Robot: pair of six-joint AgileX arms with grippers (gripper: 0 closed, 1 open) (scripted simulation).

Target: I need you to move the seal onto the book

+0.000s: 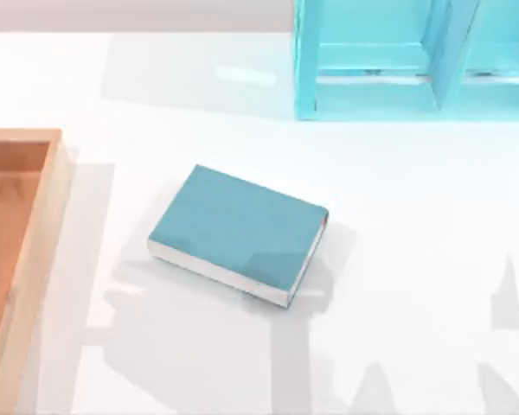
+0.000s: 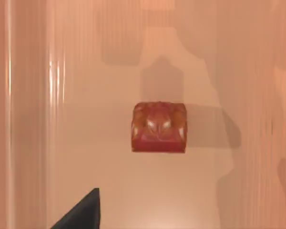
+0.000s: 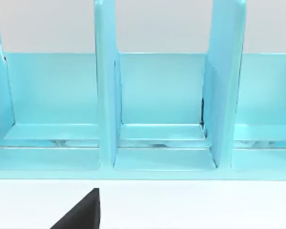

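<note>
While the seal (image 2: pixel 159 127) sits apparently apart from the left pincer (image 2: pixel 81 212), I cannot tell its finger state.

1. The white table (image 1: pixel 415 259) carried the book (image 1: pixel 238 233) lying flat near its middle;
2. a wooden tray (image 1: pixel 59 199) sat at its left edge;
3. a teal shelf (image 1: pixel 307 78) stood at the back right.

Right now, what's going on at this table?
Nothing is held yet. The small orange-brown seal with a dark red top sits on a wooden surface in the left wrist view, with the left hand's dark fingertip near it. The thick teal hardcover book lies flat mid-table, its cover bare. A wooden tray sits at the left edge, a teal shelf unit at the back.
</note>
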